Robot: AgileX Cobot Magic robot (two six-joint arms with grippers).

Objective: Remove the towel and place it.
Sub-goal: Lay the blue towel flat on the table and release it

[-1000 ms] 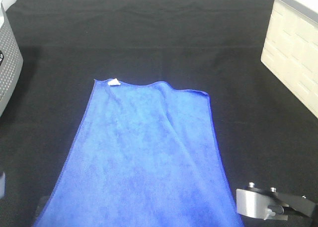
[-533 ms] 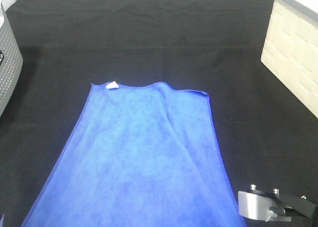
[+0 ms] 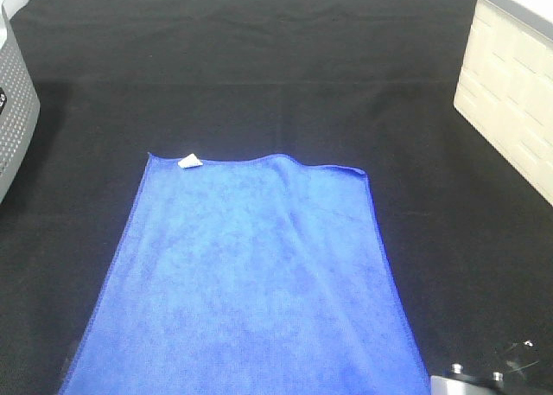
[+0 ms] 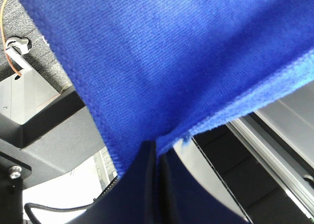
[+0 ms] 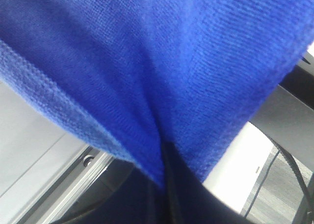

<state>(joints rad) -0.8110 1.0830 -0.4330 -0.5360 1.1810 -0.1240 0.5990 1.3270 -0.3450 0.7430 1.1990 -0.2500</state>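
**A:** Towel [image 3: 251,274] has slid toward you since a second ago. Its far hem and tag [image 3: 190,161] now sit nearer on the cloth [image 3: 259,75], and it lies flatter.

**B:** Why hold it at two points?

**A:** So you drag it spread out, I'd judge. Your left gripper [image 4: 158,150] is pinched tight on the hem, and your right gripper [image 5: 164,153] is closed on the fabric too.

**B:** Does the high view show that?

**A:** No, only your wrist views show the pinches. Only the high view shows the far end lying on the cloth.
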